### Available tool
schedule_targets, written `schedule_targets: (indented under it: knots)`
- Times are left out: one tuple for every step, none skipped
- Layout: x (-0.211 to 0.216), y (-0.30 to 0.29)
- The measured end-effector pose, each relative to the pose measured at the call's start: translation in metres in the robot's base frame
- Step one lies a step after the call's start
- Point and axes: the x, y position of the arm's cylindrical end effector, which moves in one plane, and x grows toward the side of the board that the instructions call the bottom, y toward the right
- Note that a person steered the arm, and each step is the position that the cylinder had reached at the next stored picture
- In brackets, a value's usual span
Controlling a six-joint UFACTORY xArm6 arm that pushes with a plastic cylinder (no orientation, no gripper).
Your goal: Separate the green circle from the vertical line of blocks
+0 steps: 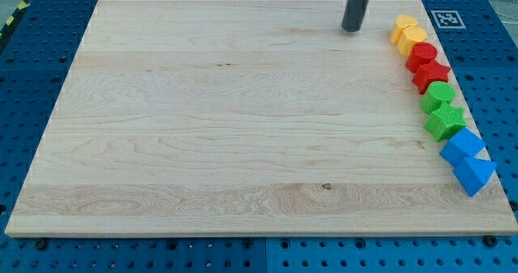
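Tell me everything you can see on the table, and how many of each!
Wooden board: 1, light wood, fills most of the view.
Yellow blocks: 2, top of the line along the view's right edge; shapes unclear.
Red blocks: 2, just below the yellow; the lower looks like a star.
Green circle: 1, below the red.
Green star: 1, right under the circle.
Blue blocks: 2, bottom of the line.
Marker tag: 1, black and white, top right, off the board.
My tip: 1, dark rod, left of the yellow blocks, touching none.
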Motion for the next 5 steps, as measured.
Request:
schedule_targets:
  knots:
    - [-0.038, 0.024]
    - [-0.05, 0.08]
    - [-0.049, 0.135]
    - [-0.03, 0.165]
    - [-0.028, 0.167]
